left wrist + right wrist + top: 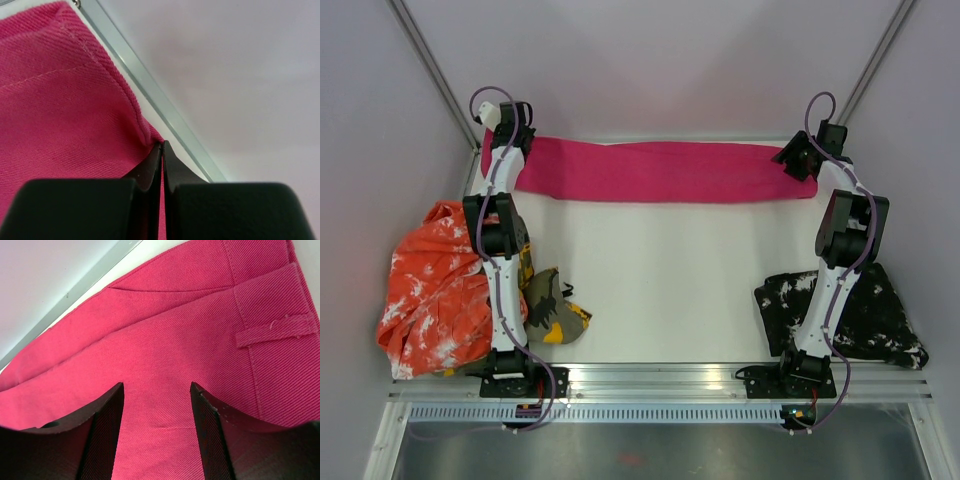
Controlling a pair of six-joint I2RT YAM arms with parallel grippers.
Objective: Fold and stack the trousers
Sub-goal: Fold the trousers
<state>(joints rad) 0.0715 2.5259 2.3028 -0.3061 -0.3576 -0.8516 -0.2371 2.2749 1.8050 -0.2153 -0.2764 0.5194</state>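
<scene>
The magenta-pink trousers (660, 172) lie folded in a long strip along the far edge of the table. My left gripper (508, 145) is at their left end, shut on a pinch of the pink cloth (60, 115) at the hem corner, with cloth showing between the jaws at my left gripper's tip (162, 146). My right gripper (800, 160) is at their right end, open, its fingers (102, 425) spread just over the waistband area (200, 325). A belt loop (275, 330) shows to the right of it.
Orange-white mottled trousers (435, 290) lie heaped at the left, partly over the table edge. Camouflage trousers (555, 308) lie beside the left arm. Black white-splattered trousers (865, 312) lie at the right behind the right arm. A metal rail (165, 107) and walls bound the far edge.
</scene>
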